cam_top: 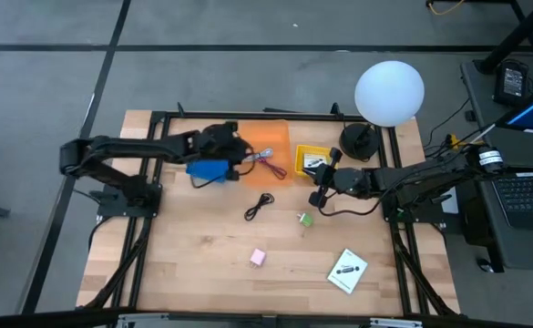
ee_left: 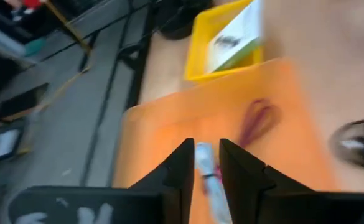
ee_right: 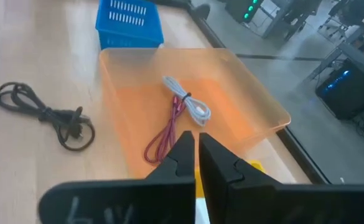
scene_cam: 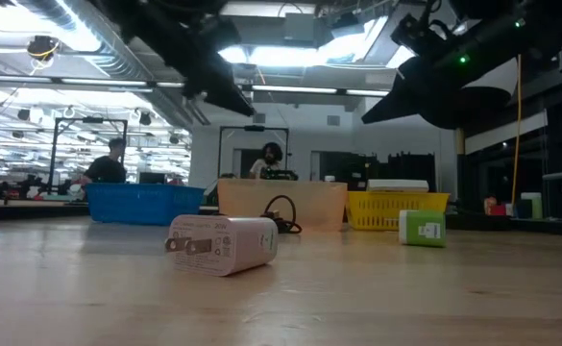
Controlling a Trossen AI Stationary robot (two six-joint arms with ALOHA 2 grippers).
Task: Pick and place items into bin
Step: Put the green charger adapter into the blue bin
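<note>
Three bins [cam_top: 268, 150] are sitting on the table [cam_top: 193, 246]: blue, orange, yellow. Left gripper [ee_left: 206, 163] is hovering slightly parted over the orange one, apparently empty; right gripper [ee_right: 197, 146] is closed.

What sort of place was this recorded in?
Probably a robotics lab or workshop: a wooden table framed by black rails, open ceiling ducts under strip lights, and people at workbenches behind it.

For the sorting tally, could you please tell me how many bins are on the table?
3: the blue bin at the left gripper, the orange bin in the middle, holding two coiled cables, and the yellow bin beside the right gripper. None seems hidden.
</note>
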